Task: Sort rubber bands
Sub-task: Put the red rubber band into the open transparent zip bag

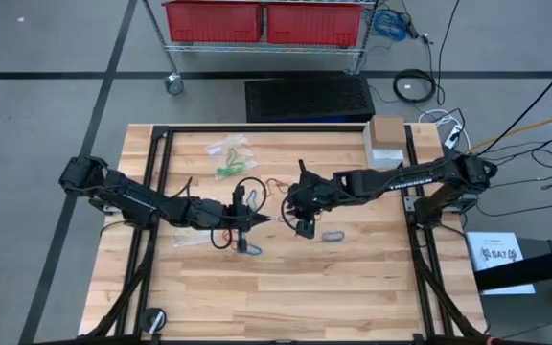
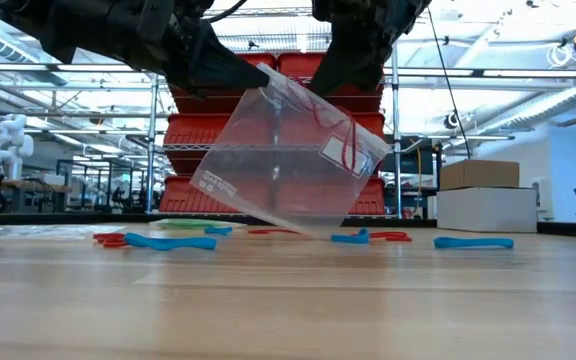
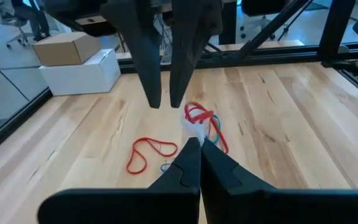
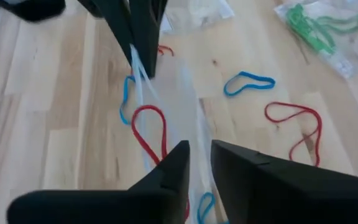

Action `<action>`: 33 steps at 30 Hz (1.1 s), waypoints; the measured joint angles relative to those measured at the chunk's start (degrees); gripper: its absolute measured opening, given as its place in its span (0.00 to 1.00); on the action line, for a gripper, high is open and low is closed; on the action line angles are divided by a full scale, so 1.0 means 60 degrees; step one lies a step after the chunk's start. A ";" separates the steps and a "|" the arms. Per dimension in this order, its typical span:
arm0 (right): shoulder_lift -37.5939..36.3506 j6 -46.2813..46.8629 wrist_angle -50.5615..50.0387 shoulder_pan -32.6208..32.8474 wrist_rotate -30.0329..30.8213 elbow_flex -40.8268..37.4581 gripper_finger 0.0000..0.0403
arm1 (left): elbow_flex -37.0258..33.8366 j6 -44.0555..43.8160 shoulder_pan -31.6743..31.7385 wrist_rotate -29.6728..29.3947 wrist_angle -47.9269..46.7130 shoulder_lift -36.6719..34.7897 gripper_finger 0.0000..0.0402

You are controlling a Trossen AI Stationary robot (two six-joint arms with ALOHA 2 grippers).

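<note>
Left gripper [image 1: 260,221] pinches an edge of a clear bag [image 2: 288,150], lifted at frame centre; right gripper is near it, not holding it. Rubber bands [image 2: 168,241] lie scattered on the desk [image 1: 353,287] beneath; one red band [image 2: 333,125] sits inside the bag

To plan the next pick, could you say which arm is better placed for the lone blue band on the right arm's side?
Probably the right: only the left pinches the clear bag, and the right gripper hangs just beside that blue band, while the left gripper is farther.
</note>
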 joint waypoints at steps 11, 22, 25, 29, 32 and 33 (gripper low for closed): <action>-0.0903 -0.0283 -0.2400 0.0414 0.1269 -0.0610 0.02 | 0.0000 0.0000 0.0000 -0.0175 0.0039 0.0000 0.00; -0.1938 0.2215 0.1541 0.1165 0.0222 -0.3838 0.10 | 0.0000 0.0015 0.0000 -0.0371 0.0029 -0.0326 0.00; -0.1846 0.2932 0.2561 0.1630 0.0594 -0.4197 0.18 | 0.0000 0.0015 0.0000 -0.0429 0.0027 -0.0406 0.00; -0.1586 0.3652 0.2941 0.2014 0.1883 -0.4273 0.31 | 0.0000 0.0011 0.0000 -0.0585 0.0015 -0.0412 0.00; -0.1456 0.4148 0.2977 0.2156 0.2026 -0.4273 0.40 | 0.0000 0.0018 0.0000 -0.0715 0.0026 -0.0412 0.00; -0.1398 0.4284 0.2978 0.2189 0.1994 -0.4273 0.43 | 0.0000 0.0020 0.0000 -0.0728 0.0026 -0.0412 0.00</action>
